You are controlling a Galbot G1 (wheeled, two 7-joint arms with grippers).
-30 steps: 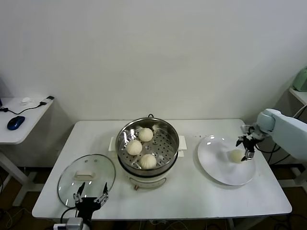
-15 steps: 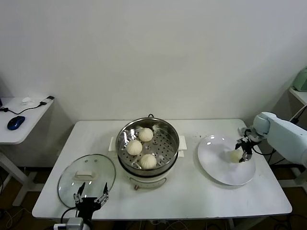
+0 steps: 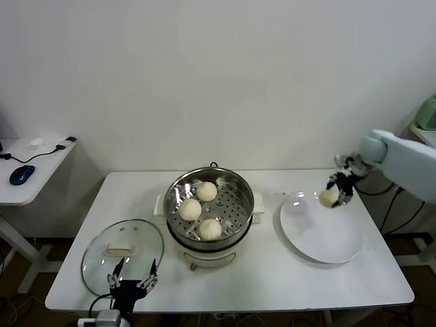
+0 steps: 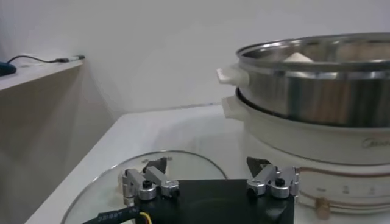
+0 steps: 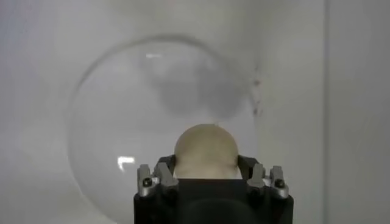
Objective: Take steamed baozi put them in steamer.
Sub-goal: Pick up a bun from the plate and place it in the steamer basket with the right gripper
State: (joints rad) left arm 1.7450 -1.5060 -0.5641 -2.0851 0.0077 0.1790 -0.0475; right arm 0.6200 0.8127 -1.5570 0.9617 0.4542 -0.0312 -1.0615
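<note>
Right claw (image 3: pixel 336 189) grips baozi (image 5: pixel 205 150).

Around the work: what we see on and beside the white table

We see a white table (image 3: pixel 286 279) against a plain pale wall (image 3: pixel 225 75). On it, toward our right, lies a flat white plate (image 3: pixel 320 238); toward our left front corner rests a round glass lid (image 3: pixel 122 246), flat on the top, with a pale knob at its middle. Well apart to the left stands a smaller white side desk (image 3: pixel 30 174) carrying a blue computer mouse (image 3: pixel 22 174) and a dark cable (image 3: pixel 51 150). A pale green object (image 3: pixel 428 112) shows at the far right edge.
</note>
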